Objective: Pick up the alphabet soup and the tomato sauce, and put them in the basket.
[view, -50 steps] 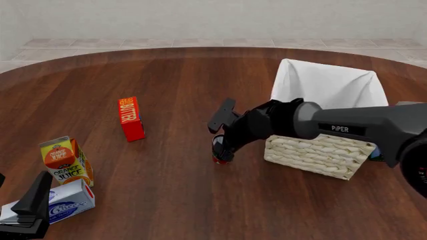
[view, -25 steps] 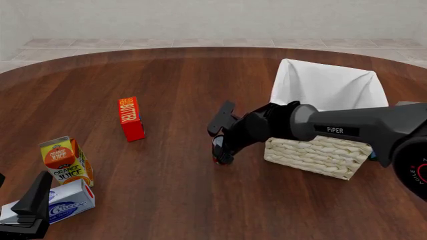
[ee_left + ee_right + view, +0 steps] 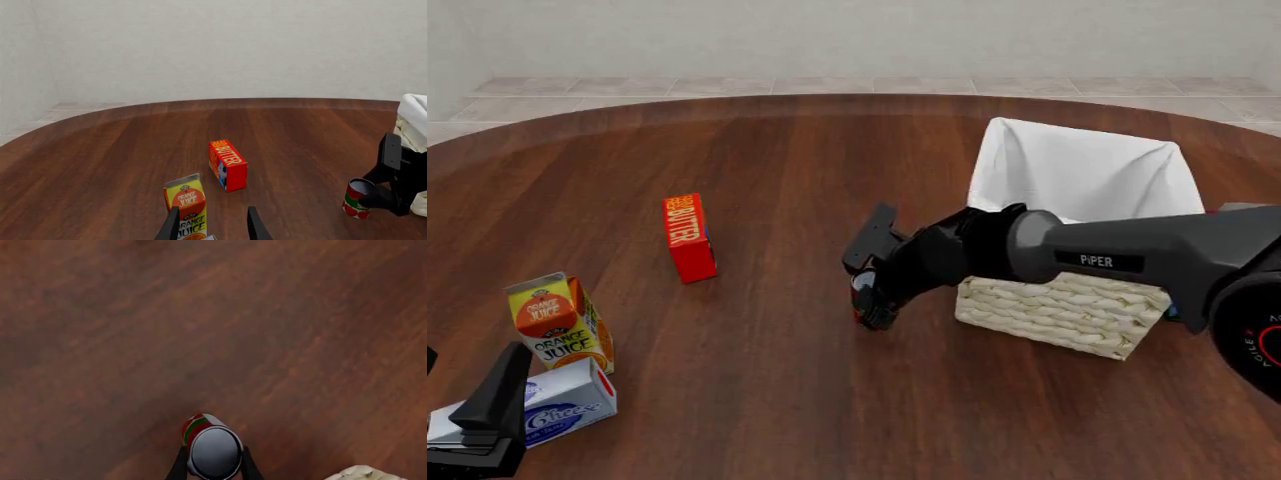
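Note:
The tomato sauce [image 3: 356, 199], a small can with a red label and a green band, is held tilted just left of the basket [image 3: 1065, 310]. My right gripper [image 3: 873, 302] is shut on it, one finger on each side of its silver top [image 3: 215, 452]. In the front view the can [image 3: 862, 292] is mostly covered by the gripper. Only a blue sliver, possibly the alphabet soup [image 3: 1174, 304], shows by the basket's right corner under my right arm. The pale wicker basket has a white cloth lining [image 3: 1081, 175]. My left gripper [image 3: 213, 229] is open and empty near the table's front left.
A red butter box [image 3: 689, 238] stands left of centre. An orange juice carton [image 3: 555, 322] and a white and blue carton [image 3: 561, 405] sit at the front left beside my left gripper [image 3: 487, 415]. The round wooden table [image 3: 761, 150] curves away at the back.
My right gripper, shut on the tomato sauce, has shifted slightly down, and the can now sits tilted. The left arm has not moved.

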Available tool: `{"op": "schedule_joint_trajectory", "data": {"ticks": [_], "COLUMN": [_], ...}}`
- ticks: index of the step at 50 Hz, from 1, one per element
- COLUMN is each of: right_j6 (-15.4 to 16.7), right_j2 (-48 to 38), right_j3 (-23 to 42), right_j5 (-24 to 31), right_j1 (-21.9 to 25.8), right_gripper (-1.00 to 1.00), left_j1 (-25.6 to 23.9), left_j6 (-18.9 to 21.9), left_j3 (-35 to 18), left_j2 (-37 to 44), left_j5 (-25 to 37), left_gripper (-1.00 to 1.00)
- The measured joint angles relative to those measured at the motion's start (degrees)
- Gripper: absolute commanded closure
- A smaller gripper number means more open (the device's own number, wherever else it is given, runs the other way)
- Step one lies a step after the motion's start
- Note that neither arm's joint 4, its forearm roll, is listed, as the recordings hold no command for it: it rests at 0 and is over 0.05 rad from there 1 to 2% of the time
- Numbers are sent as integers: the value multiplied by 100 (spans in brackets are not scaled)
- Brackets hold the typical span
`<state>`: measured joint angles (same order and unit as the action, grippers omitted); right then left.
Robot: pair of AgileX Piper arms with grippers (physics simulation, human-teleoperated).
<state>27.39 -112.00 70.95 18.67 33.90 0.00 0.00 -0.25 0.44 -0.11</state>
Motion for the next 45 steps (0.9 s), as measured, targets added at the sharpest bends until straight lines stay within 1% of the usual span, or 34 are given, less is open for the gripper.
{"op": "schedule_joint_trajectory", "data": {"ticks": [17,45], "right_j6": [140,223], "right_j2": [16,351], "right_j3": [-3,55], "right_j5": [29,252], "right_j1": [-19,74], "right_gripper": [100,100], "left_j1": [0,0], "left_j6": [0,0], "left_j3": [0,0], "left_j2": [0,0], "left_j5": [0,0], "left_gripper": [-100,-100]}}
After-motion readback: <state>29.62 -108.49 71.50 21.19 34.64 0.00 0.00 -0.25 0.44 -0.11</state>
